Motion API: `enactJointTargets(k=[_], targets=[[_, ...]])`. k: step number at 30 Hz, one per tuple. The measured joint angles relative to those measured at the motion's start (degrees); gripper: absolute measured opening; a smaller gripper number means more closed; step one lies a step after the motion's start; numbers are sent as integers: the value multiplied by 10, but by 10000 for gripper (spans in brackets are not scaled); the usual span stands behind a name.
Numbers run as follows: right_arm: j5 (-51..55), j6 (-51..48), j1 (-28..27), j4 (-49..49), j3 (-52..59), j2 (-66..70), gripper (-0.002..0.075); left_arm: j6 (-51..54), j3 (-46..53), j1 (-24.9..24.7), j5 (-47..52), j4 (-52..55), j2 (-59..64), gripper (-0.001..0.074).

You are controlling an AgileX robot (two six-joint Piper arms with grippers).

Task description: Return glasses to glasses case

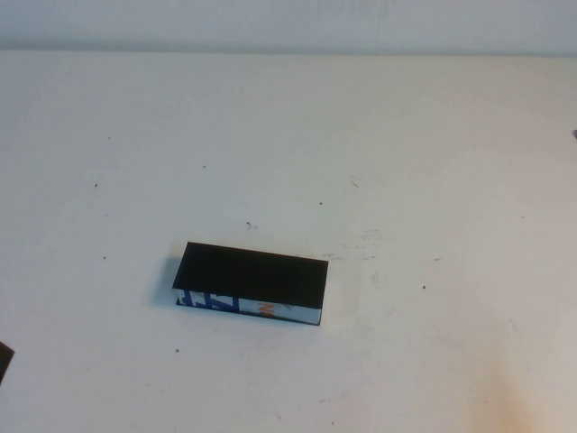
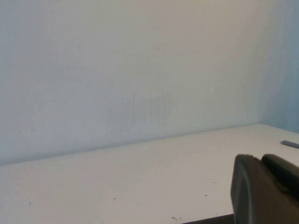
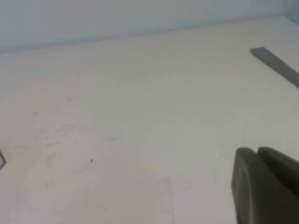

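Left end effector (image 2: 265,190), right (image 3: 265,185) (both cropped).

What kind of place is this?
Probably a robot test bench: a plain white table with scuffs, a bare wall behind, one black glasses case, and the left gripper and shut right gripper hovering above.

A: What is seen besides the task items?
B: A white table (image 1: 433,135), backed by a pale wall (image 1: 288,23). Small dark specks (image 1: 96,186) are scattered over the top.
A: Any marks?
B: Faint scuffs (image 1: 361,245) are noted near the middle of the table. A faint grey smudge (image 2: 149,109) is seen on the wall.
A: Anything else?
B: A grey strip (image 3: 275,65) is laid flat near the table's far edge. What it is cannot be told.
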Motion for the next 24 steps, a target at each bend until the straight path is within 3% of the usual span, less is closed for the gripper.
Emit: enactJointTargets(k=[8,24], targets=[[76,-46,1,9,1,0,-11,0,0,0,0,0,-1,-1],[76,-46,1,11,1,0,-11,0,0,0,0,0,-1,-1]])
